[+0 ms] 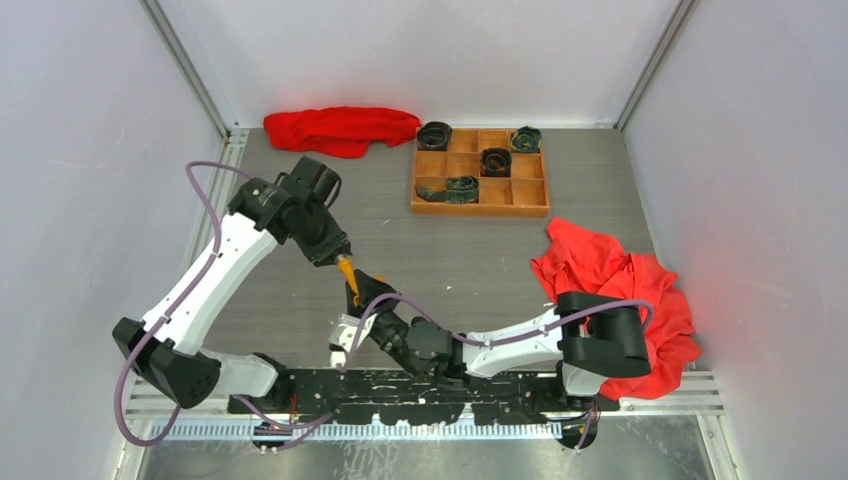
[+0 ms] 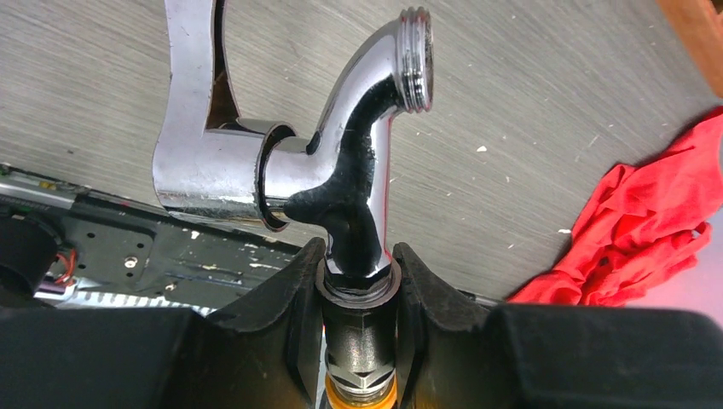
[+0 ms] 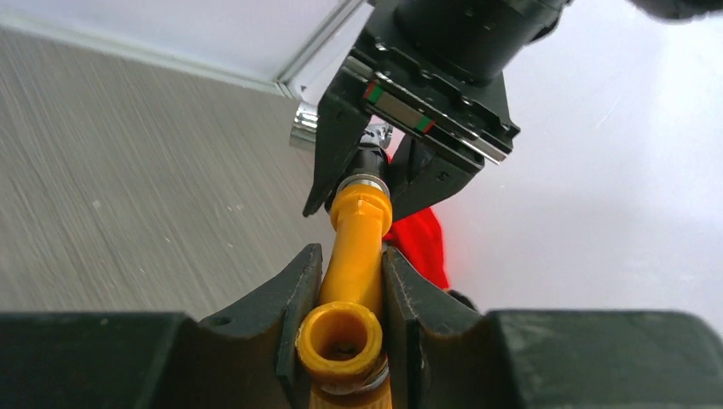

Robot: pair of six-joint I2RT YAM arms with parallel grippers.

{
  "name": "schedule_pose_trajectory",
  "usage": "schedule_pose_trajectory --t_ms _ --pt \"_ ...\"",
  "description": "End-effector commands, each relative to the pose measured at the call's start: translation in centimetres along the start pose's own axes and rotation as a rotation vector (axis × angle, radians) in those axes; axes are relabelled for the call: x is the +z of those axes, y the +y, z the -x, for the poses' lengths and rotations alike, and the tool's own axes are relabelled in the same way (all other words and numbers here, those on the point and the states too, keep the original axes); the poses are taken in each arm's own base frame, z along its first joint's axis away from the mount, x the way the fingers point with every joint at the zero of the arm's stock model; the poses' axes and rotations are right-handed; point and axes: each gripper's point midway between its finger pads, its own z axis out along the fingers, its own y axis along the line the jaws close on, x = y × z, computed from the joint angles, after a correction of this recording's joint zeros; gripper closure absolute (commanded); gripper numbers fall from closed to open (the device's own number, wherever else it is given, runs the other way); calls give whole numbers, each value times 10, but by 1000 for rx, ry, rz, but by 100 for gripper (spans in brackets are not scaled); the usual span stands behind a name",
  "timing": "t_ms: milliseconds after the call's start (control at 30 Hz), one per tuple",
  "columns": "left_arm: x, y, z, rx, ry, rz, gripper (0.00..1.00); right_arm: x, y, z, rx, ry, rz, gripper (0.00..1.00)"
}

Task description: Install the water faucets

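The grey table carries both arms: the left arm and the right arm bend inward so that their fingers meet tip to tip above the near middle. A crumpled red cloth lies off to the outer side of the right fingers, and a second red cloth lies well beyond the left fingers by the back wall. A wooden tray sits far past both sets of fingertips, with dark rolled items in some of its compartments. The left gripper pinches the dark neck of the silver faucet, whose curved threaded spout rises beyond the fingertips and whose handle juts to one side of them. The right gripper is clamped on the orange-yellow faucet, its open round mouth lying back between the fingers and its far end reaching forward into the left fingers. The two faucets sit end to end in one line between the opposing fingertips, held off the table.
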Motion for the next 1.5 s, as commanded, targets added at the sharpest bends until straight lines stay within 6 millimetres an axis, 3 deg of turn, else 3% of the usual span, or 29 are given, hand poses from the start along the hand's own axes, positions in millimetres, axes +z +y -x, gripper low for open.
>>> schedule_pose_trajectory --t_ms 0,167,367,867,1067,1267,1467 --pt "-18 -23 -13 -51 41 -154 100 6 -34 35 371 -149 -85 99" --pt "-26 -23 -12 -68 23 -186 100 6 -52 28 643 -164 -127 99" --pt "-24 -26 -12 -87 24 -207 100 3 -69 19 812 -188 -195 99" --pt "-23 -28 -9 -155 -18 -280 100 6 -73 21 1122 -258 -143 99" --pt "-28 -31 -2 -191 -80 -378 100 4 -80 11 1284 -305 -159 100" --pt "-31 -31 4 -202 -138 -438 100 5 -84 9 1352 -339 -142 99" --pt "-29 -29 5 -213 -145 -436 100 6 -73 14 1359 -360 -83 99"
